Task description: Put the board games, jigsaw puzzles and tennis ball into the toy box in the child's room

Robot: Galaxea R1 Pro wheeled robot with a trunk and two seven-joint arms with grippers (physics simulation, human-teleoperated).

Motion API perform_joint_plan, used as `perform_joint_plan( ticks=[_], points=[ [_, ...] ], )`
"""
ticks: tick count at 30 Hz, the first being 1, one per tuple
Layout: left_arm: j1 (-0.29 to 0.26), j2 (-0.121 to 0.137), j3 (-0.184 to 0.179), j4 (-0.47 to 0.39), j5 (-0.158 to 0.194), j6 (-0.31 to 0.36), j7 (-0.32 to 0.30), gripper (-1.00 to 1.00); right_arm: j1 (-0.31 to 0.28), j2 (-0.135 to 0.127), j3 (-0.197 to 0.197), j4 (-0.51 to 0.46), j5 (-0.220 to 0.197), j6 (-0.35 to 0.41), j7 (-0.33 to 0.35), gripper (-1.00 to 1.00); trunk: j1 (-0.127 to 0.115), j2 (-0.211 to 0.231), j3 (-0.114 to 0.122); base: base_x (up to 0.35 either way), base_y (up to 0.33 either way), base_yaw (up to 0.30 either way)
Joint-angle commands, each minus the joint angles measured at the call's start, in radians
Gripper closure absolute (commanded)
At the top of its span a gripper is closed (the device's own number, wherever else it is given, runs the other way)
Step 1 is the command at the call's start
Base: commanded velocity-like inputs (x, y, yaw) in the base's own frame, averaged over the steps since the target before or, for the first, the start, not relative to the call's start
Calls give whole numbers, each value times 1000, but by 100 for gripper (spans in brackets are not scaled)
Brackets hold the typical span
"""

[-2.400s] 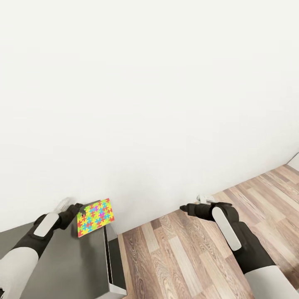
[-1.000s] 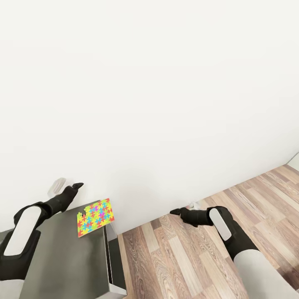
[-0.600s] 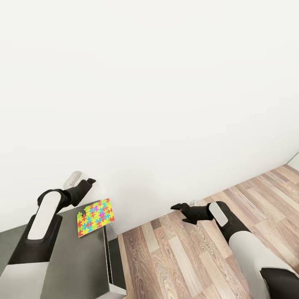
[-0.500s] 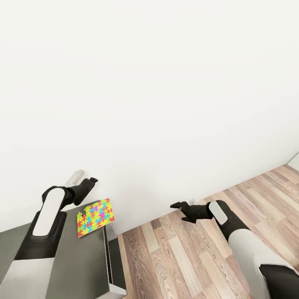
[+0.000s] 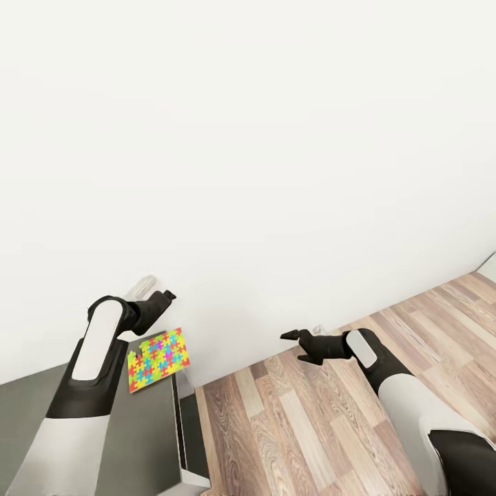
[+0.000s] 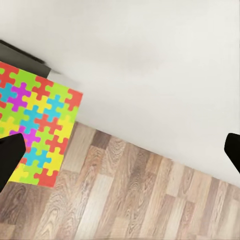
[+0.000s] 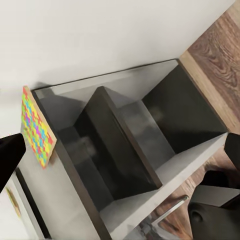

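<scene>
Jigsaw puzzle [image 5: 158, 359] lay flat on the grey cabinet top [image 5: 103, 441] at its wall-side corner, ungripped; left gripper [image 5: 164, 298] hovered just above it, jaws spread, right gripper [image 5: 291, 337] spread empty over the floor [image 5: 310, 427], probably idle

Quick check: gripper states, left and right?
Left gripper: open, holding nothing, raised above the jigsaw puzzle.
Right gripper: open, empty, over the wood floor.

Your head camera faces a white wall [image 5: 262, 138], with a jigsaw puzzle [image 5: 158, 359] on the grey cabinet [image 5: 131, 434] at seven o'clock, just beyond it the left gripper [image 5: 165, 297], and the right gripper [image 5: 295, 341] over wood floor [image 5: 296, 427] at five.
</scene>
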Motion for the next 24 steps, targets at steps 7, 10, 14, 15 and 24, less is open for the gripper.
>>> perform_joint_plan(
  ticks=[7, 10, 14, 15, 24],
  points=[
    [-9, -7, -20, -21, 8, 34, 20, -100, -4, 0, 0, 3, 9, 5, 17, -100, 1, -2, -11, 0, 0, 0],
    [-11, -9, -24, -25, 9, 46, 21, -100, -5, 0, 1, 4, 9, 6, 19, -100, 1, -2, -16, 0, 0, 0],
    [-12, -11, -27, -28, 9, 60, 20, -100, -4, -1, 1, 4, 10, 6, 21, -100, 1, -2, -20, 0, 0, 0],
    [-13, -11, -28, -30, 9, 67, 19, -100, -4, -1, 1, 3, 10, 6, 21, -100, 1, -2, -21, 0, 0, 0],
    [-11, -11, -31, -60, 8, 91, -14, -100, -3, -1, 2, -14, 10, 6, 23, -100, 16, -30, -37, 0, 0, 0]
  ],
)
